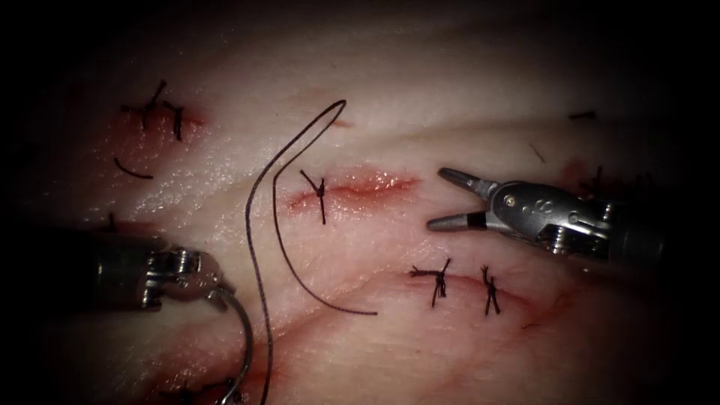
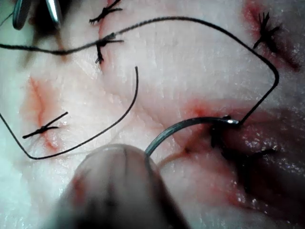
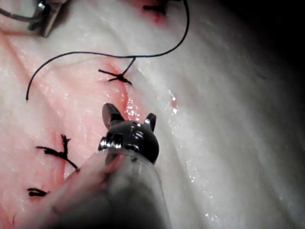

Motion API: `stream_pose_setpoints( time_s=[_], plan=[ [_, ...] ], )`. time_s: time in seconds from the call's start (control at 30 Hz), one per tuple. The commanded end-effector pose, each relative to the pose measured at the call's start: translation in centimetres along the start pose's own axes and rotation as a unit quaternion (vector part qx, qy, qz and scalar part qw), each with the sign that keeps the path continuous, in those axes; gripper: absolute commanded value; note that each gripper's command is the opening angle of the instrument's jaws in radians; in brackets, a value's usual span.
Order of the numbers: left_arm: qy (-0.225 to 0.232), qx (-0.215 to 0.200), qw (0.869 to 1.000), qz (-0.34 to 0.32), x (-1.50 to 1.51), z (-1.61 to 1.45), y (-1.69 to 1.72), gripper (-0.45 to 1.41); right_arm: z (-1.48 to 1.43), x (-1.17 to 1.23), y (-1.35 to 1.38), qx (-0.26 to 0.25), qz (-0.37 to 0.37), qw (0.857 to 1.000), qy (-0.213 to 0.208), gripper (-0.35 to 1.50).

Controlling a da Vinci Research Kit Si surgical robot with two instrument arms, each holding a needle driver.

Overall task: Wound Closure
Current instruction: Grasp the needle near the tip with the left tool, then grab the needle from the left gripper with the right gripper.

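the cut (image 1: 352, 187) at the centre of the tissue (image 1: 420, 97) carries one knot (image 1: 321, 191) near its left end; the rest gapes unstitched. the left tool (image 1: 219, 294) grips the needle (image 1: 246, 337) at one end near the tissue's lower left edge, its far end at the surface, thread (image 1: 259, 225) trailing; the right tool (image 1: 448, 199) is spread, holding nothing

Left end effector (image 1: 217, 289) clamped; right end effector (image 1: 442, 199) agape
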Motion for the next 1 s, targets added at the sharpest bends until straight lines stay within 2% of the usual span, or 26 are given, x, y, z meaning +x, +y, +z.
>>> stream_pose_setpoints(
  time_s=[0.03, 0.07, 0.1, 0.13, 0.17, 0.3, 0.37, 0.4, 0.43, 0.47, 0.53, 0.57, 0.6, 0.73, 0.77, 0.8, 0.83, 0.87, 1.0],
  plan=[
    [0.011, 0.012, 1.0, -0.01, 0.06, -0.05, -0.06, -0.45, 0.07, 0.05, 0.05, 0.0, -0.002, 1.0, 0.0, 1.21],
    [0.038, 0.034, 0.999, -0.021, 0.11, -0.26, -0.09, -0.45, 0.05, 0.04, 0.05, 0.001, -0.002, 1.0, -0.001, 1.21],
    [0.038, 0.034, 0.999, -0.021, 0.11, -0.26, -0.09, -0.45, 0.05, 0.04, 0.05, 0.001, -0.002, 1.0, -0.001, 1.21],
    [0.063, 0.052, 0.996, -0.028, 0.17, -0.44, -0.12, -0.45, 0.02, 0.03, 0.06, 0.003, -0.003, 1.0, -0.004, 1.19],
    [0.063, 0.052, 0.996, -0.028, 0.17, -0.44, -0.12, -0.45, 0.02, 0.03, 0.06, 0.003, -0.003, 1.0, -0.004, 1.19],
    [0.141, 0.078, 0.986, -0.046, 0.37, -0.82, -0.15, -0.45, -0.09, 0.02, 0.09, 0.009, -0.003, 1.0, -0.003, 1.18],
    [0.177, 0.075, 0.98, -0.054, 0.48, -0.93, -0.14, -0.45, -0.16, 0.02, 0.12, 0.011, 0.001, 1.0, -0.001, 1.16],
    [0.221, 0.065, 0.971, -0.064, 0.62, -1.03, -0.14, -0.45, -0.23, 0.04, 0.15, 0.01, 0.014, 1.0, 0.008, 1.16],
    [0.221, 0.065, 0.971, -0.064, 0.62, -1.03, -0.14, -0.45, -0.23, 0.04, 0.15, 0.01, 0.014, 1.0, 0.008, 1.16],
    [0.24, 0.059, 0.966, -0.071, 0.68, -1.06, -0.14, -0.45, -0.25, 0.05, 0.17, 0.009, 0.018, 1.0, 0.012, 1.16],
    [0.286, 0.047, 0.953, -0.085, 0.81, -1.12, -0.15, -0.45, -0.29, 0.08, 0.18, 0.006, 0.031, 0.999, 0.02, 1.16],
    [0.334, 0.037, 0.936, -0.106, 0.95, -1.16, -0.19, -0.45, -0.31, 0.11, 0.17, 0.007, 0.036, 0.999, 0.023, 1.19],
    [0.334, 0.037, 0.936, -0.106, 0.95, -1.16, -0.19, -0.45, -0.31, 0.11, 0.17, 0.007, 0.036, 0.999, 0.023, 1.19],
    [0.407, 0.021, 0.902, -0.144, 1.15, -1.16, -0.32, -0.45, -0.29, 0.2, 0.14, 0.004, 0.044, 0.998, 0.034, 1.3],
    [0.433, 0.019, 0.887, -0.162, 1.22, -1.14, -0.39, -0.45, -0.27, 0.24, 0.14, 0.001, 0.049, 0.998, 0.045, 1.33],
    [0.433, 0.019, 0.887, -0.162, 1.22, -1.14, -0.39, -0.45, -0.27, 0.24, 0.14, 0.001, 0.049, 0.998, 0.045, 1.33],
    [0.46, 0.019, 0.869, -0.182, 1.28, -1.12, -0.47, -0.45, -0.26, 0.3, 0.13, -0.003, 0.054, 0.997, 0.058, 1.35],
    [0.472, 0.019, 0.86, -0.192, 1.3, -1.12, -0.51, -0.45, -0.25, 0.32, 0.13, -0.004, 0.056, 0.996, 0.064, 1.36],
    [0.54, 0.013, 0.808, -0.237, 1.37, -1.09, -0.68, -0.45, -0.3, 0.38, 0.17, -0.008, 0.06, 0.994, 0.086, 1.28]
  ],
)
